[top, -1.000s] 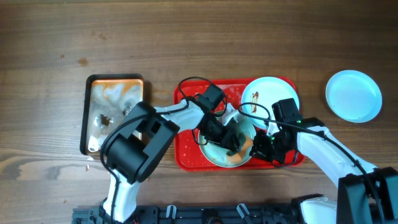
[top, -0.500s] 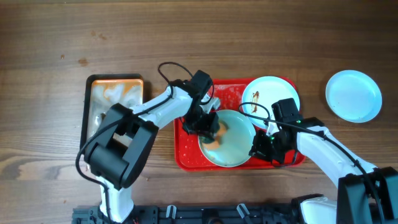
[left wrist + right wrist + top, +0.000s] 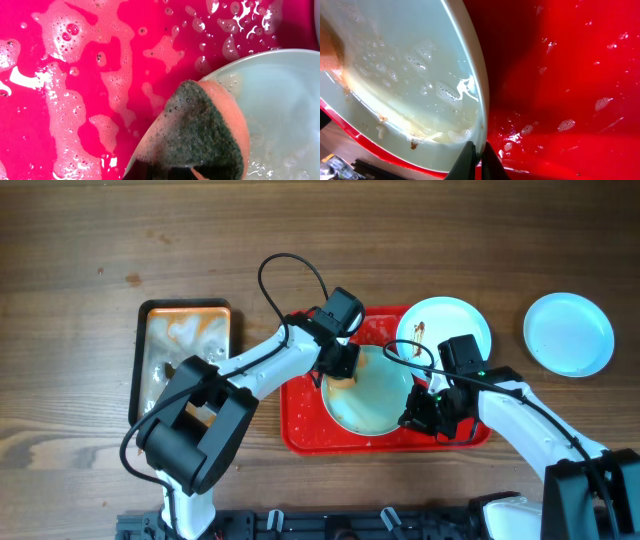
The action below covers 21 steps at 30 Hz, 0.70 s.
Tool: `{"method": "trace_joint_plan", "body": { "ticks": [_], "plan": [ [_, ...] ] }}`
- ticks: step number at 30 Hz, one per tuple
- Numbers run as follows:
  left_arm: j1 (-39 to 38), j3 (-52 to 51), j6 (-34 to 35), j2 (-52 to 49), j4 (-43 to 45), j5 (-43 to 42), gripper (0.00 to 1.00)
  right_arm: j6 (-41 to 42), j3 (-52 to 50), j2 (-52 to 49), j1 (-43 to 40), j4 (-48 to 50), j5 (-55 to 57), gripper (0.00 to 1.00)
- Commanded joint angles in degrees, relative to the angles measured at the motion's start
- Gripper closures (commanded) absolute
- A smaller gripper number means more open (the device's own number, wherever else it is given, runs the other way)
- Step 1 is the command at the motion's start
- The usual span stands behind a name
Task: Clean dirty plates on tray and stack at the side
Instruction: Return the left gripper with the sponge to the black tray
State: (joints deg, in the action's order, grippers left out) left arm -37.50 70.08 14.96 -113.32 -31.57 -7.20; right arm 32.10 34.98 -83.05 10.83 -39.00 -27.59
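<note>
Sponge [image 3: 205, 127] sliding up to the upper-left rim of the soapy plate [image 3: 375, 405], my left jaws clenching it; my right jaws gripping the plate's lower-right edge

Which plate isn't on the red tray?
The clean plate at the far right, alone on the wooden table. The smeared plate and the soapy plate are both on the red tray.

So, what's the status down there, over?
Left gripper shut on sponge, against soapy plate. Right gripper pinches its rim. Smeared plate waits at tray corner. Nothing blocking.
</note>
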Motion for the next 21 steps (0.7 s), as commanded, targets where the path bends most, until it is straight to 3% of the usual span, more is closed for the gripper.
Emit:
{"method": "trace_joint_plan", "body": {
  "ticks": [1,6,12,13,14,16,18,20,21],
  "plan": [
    [2.0,-5.6,0.5,-4.6,-3.1,13.9,0.96,-1.3,-1.8,-0.8,0.1,-2.1,3.8,0.96],
    [3.0,-5.6,0.9,11.9,-7.5,20.0,0.96,-2.1,-1.8,-0.8,0.1,0.5,3.8,0.96],
    [8.9,-5.6,0.3,27.9,-14.9,19.7,0.96,-3.7,-1.8,-0.8,0.1,3.8,3.6,0.96],
    [9.7,-5.6,0.3,28.7,-16.2,19.7,0.96,-3.8,-1.8,-0.8,0.1,3.8,3.6,0.91],
    [10.7,-5.6,0.3,29.1,-17.8,19.7,0.96,-4.9,-1.8,-0.8,0.1,3.9,3.6,0.59],
    [12.0,-5.6,0.3,29.2,-18.9,19.7,0.96,-5.3,-1.8,-0.8,0.1,4.4,3.6,0.35],
    [13.0,-5.6,0.3,29.2,-18.7,19.7,0.96,-5.0,-1.8,-0.8,0.1,5.4,3.5,0.37],
    [13.7,-5.6,0.3,29.2,-18.5,19.7,0.96,-4.9,-1.8,-0.8,0.1,6.8,3.1,0.66],
    [14.1,-5.6,0.3,29.2,-18.4,19.7,0.96,-4.6,-1.8,-0.8,0.1,7.1,3.1,0.72]
  ]
}}
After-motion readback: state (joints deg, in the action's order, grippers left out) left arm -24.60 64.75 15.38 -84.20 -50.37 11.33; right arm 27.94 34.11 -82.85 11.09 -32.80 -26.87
